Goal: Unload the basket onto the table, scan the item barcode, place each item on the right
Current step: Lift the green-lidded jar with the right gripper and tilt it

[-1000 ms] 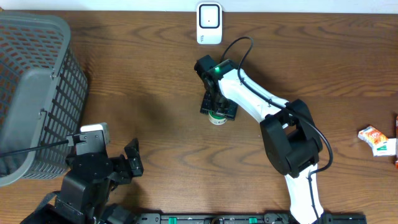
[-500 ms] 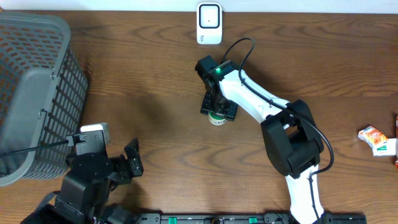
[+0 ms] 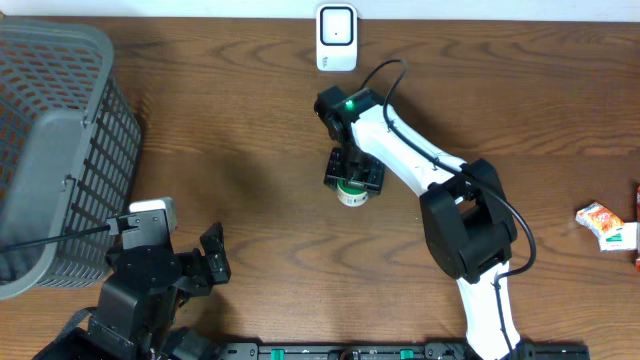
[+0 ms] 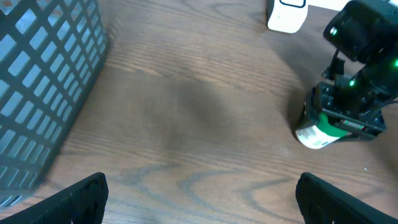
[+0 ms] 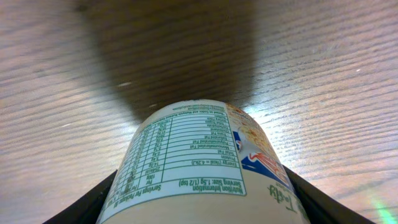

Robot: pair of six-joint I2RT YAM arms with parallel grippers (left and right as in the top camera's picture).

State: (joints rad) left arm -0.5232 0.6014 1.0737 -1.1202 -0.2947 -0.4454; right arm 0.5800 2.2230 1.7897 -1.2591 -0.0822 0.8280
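The item is a white canister [image 3: 351, 193] with a green band and a printed nutrition label. It is gripped near the middle of the table by my right gripper [image 3: 352, 172], which is shut on it. In the right wrist view the canister [image 5: 199, 162] fills the space between the two black fingers [image 5: 93, 202], label facing the camera, above the wood. From the left wrist view it [image 4: 320, 134] appears tilted, its base toward the table. The white scanner [image 3: 336, 38] stands at the far edge. My left gripper [image 4: 199, 199] hangs open and empty at the near left.
A grey mesh basket [image 3: 50, 140] fills the far left side and also shows in the left wrist view [image 4: 43, 74]. A small orange and white packet [image 3: 607, 224] lies at the right edge. The right arm's cable loops above the wrist.
The right gripper has risen slightly with the canister. The left arm has not moved.
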